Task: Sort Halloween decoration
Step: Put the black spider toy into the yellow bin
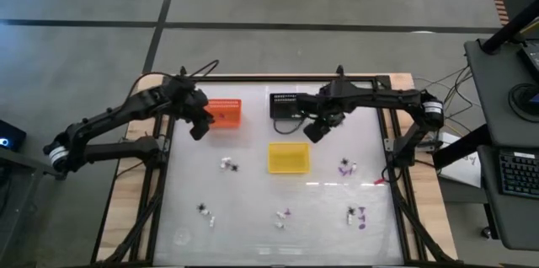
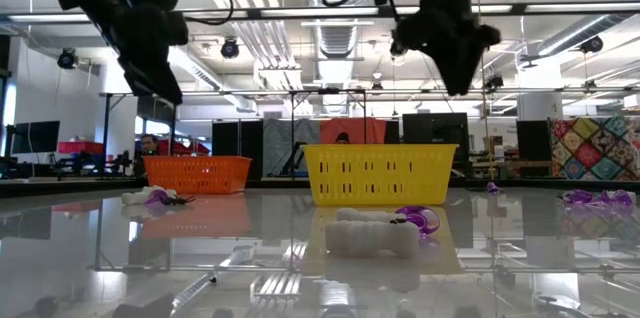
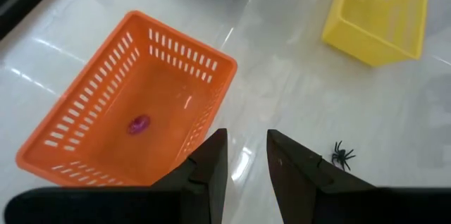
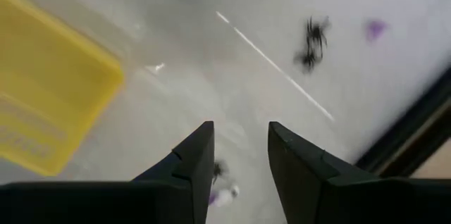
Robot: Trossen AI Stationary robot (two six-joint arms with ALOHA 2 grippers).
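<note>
The Halloween decoration lies in small clusters on the glossy table: black, purple and white pieces [image 1: 228, 165], [image 1: 205, 211], [image 1: 283, 216], [image 1: 346, 167], [image 1: 357, 215]. One purple piece [image 3: 139, 124] lies on the floor of the orange basket [image 3: 134, 111]. My left gripper [image 1: 200, 125] is open and empty, raised above the table just beside the orange basket's [image 1: 224, 112] left end. In its wrist view [image 3: 246, 153] a black spider [image 3: 342, 156] lies near the fingers. My right gripper [image 1: 316, 129] is open and empty, raised between the black basket [image 1: 289, 104] and the yellow basket [image 1: 288, 157].
The three baskets stand in the table's far half; the yellow one [image 2: 380, 173] and the orange one [image 2: 197, 173] show in the low view. Black spiders [image 4: 313, 41] and a purple piece [image 4: 375, 28] lie beyond my right gripper [image 4: 241, 146]. A dark frame rims the table [image 1: 389, 146].
</note>
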